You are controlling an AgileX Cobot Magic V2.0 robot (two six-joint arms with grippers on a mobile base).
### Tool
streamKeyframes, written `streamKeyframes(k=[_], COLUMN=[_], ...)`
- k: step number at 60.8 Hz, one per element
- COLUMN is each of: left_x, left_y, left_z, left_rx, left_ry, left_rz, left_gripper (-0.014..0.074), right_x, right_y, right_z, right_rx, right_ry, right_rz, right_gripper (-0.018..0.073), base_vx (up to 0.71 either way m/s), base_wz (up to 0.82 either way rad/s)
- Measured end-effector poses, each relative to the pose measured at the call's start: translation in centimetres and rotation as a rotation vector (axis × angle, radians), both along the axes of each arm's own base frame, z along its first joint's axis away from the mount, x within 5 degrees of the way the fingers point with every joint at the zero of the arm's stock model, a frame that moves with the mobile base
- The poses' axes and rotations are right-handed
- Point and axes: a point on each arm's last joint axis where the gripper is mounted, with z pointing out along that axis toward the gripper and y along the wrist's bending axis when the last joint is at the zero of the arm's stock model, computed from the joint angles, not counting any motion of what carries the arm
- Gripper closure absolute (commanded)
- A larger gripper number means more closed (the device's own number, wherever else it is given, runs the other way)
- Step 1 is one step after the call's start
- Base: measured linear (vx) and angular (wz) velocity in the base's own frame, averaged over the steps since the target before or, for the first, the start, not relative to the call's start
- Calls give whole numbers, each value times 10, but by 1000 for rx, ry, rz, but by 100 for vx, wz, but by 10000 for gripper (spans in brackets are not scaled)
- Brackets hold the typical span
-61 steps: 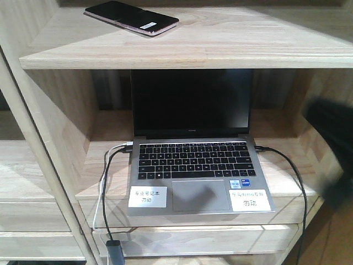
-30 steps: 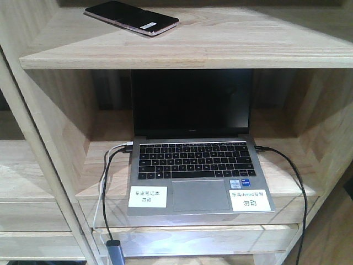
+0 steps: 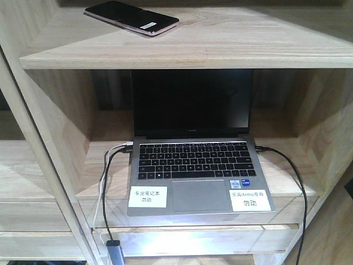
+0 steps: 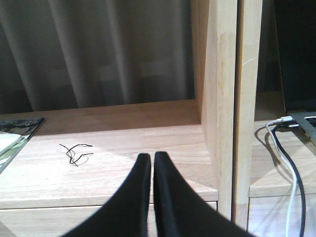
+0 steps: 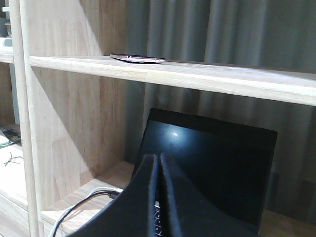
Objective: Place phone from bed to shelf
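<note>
The flat glossy black phone (image 3: 131, 17) lies on the thick pale oak-grain shelf board (image 3: 231, 38), toward its left end. In the compartment below stands the open silver laptop (image 3: 193, 154), cables (image 3: 107, 182) plugged at both sides. Left of an upright, a small tangle of black wire (image 4: 75, 153) lies on a lower board.
</note>
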Motion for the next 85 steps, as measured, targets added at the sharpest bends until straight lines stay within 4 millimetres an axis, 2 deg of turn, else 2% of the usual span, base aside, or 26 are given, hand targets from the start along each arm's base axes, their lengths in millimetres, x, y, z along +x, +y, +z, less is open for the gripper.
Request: streamKeyframes(k=[31, 42, 65, 85], left_x=[0, 0, 0, 0], left_y=[0, 0, 0, 0], left_z=[0, 0, 0, 0], left_rx=[0, 0, 0, 0], left_ry=[0, 0, 0, 0], left_rz=[0, 0, 0, 0], left_gripper=[595, 595, 595, 595], right_x=[0, 1, 6, 9], right_y=[0, -1, -12, -21], right_z=[0, 0, -9, -9], right_rx=[0, 59, 77, 67], right_ry=[0, 35, 141, 137], right_rz=[0, -10, -148, -262], right_gripper=[569, 569, 569, 569], base_vx=[0, 0, 0, 0], base_wz=[0, 0, 0, 0])
